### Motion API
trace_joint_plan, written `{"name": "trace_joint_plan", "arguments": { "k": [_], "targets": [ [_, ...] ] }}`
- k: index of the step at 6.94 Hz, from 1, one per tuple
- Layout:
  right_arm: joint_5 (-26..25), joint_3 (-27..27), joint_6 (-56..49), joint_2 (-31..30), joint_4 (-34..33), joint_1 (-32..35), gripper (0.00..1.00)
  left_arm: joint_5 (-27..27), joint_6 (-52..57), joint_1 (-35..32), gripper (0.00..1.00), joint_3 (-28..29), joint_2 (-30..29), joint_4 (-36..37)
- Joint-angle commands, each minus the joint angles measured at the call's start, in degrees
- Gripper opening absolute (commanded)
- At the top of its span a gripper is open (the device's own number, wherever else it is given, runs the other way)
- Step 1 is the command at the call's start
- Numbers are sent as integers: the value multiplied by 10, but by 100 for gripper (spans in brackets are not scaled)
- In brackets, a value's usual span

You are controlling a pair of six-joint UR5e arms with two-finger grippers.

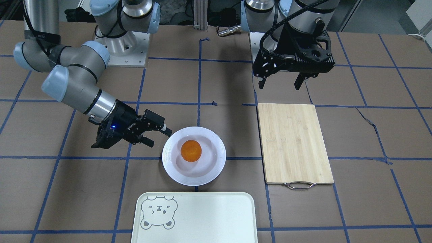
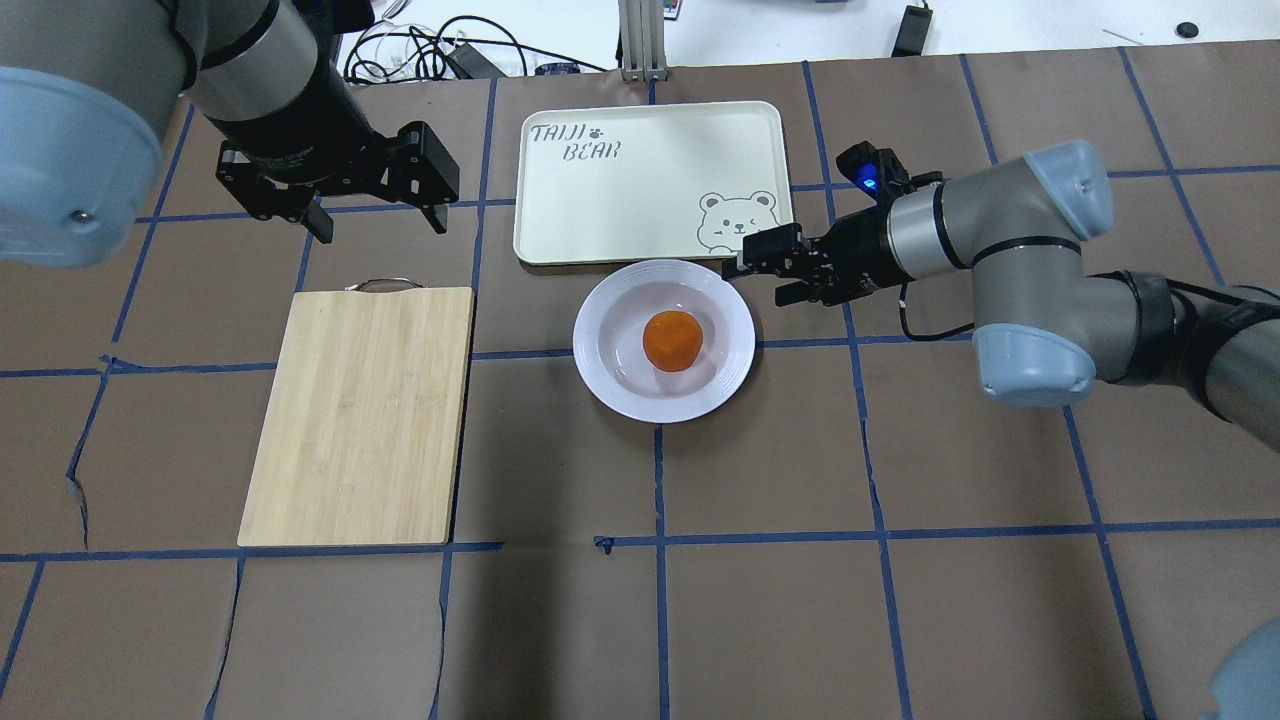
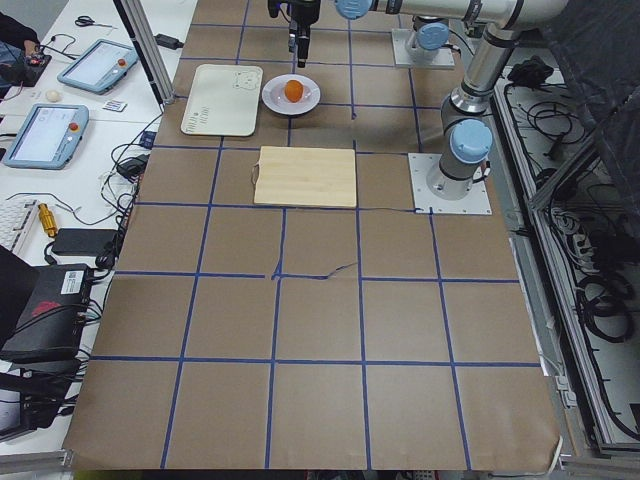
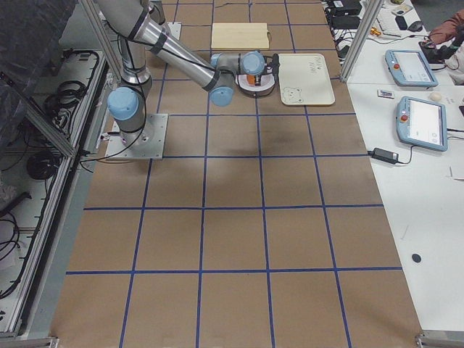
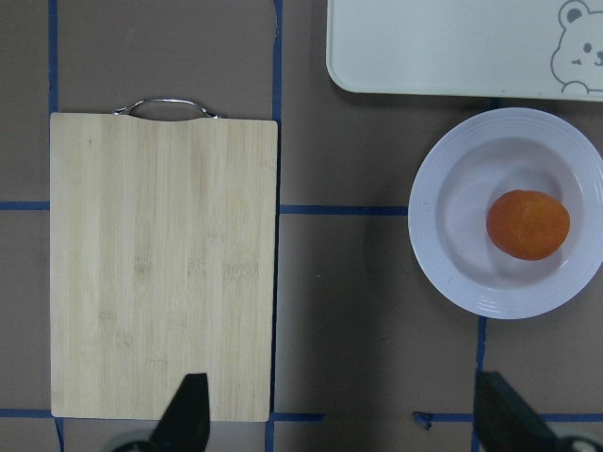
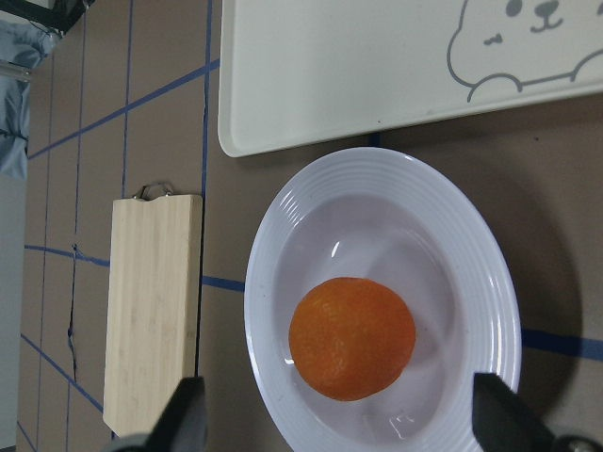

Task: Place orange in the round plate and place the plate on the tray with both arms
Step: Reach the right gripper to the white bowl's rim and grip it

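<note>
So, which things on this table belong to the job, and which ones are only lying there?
Belong to the job:
orange, already in the round plate
round plate, beside the tray, not yet on it
tray, nothing on it
left tool and right tool, both open

Only lying there:
bamboo cutting board with a metal handle

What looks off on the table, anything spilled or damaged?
Only the brown paper cover: torn beside the cutting board. The orange sits in the round plate, upright, nothing spilled.
</note>
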Motion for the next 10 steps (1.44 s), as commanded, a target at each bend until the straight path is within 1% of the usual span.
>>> {"name": "trace_joint_plan", "arguments": {
  "k": [1,2,4,5,7,10],
  "targets": [
    [63,34,-22,46,-62,-21,100,0,0,1,100,0,0,1],
    [71,36,-56,63,-60,-21,100,0,0,1,100,0,0,1],
    [85,41,-65,78,-60,-20,100,-1,0,1,100,1,0,1],
    [90,53,-90,93,-60,-20,100,-1,0,1,100,2,0,1],
    [94,56,-110,101,-61,-20,100,-1,0,1,100,2,0,0],
    [95,63,-111,114,-62,-15,100,-1,0,1,100,2,0,0]
  ]
}}
